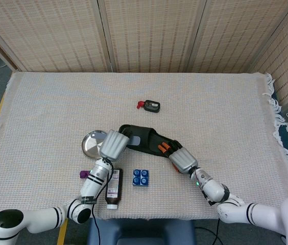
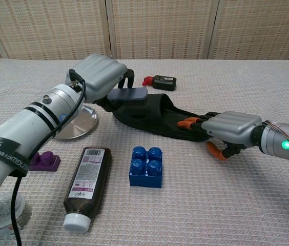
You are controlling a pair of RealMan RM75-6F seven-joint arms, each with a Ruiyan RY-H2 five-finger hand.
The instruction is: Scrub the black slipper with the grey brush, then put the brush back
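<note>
The black slipper (image 1: pixel 144 139) (image 2: pixel 155 117) lies in the middle of the table, running from upper left to lower right. My left hand (image 1: pixel 114 144) (image 2: pixel 100 77) holds the grey brush (image 2: pixel 128 95) (image 1: pixel 124 141) against the slipper's left end, bristles down. My right hand (image 1: pixel 181 158) (image 2: pixel 229 128) holds the slipper's right end, its orange-tipped fingers (image 2: pixel 191 122) pressing on the sole.
A round metal dish (image 1: pixel 92 141) (image 2: pixel 78 124) sits just left of the slipper. A dark bottle (image 1: pixel 114 188) (image 2: pixel 87 184), a blue block (image 1: pixel 141 177) (image 2: pixel 147 166) and a purple piece (image 2: pixel 44 161) lie near the front. A small black and red device (image 1: pixel 149 105) (image 2: pixel 161 82) lies behind the slipper.
</note>
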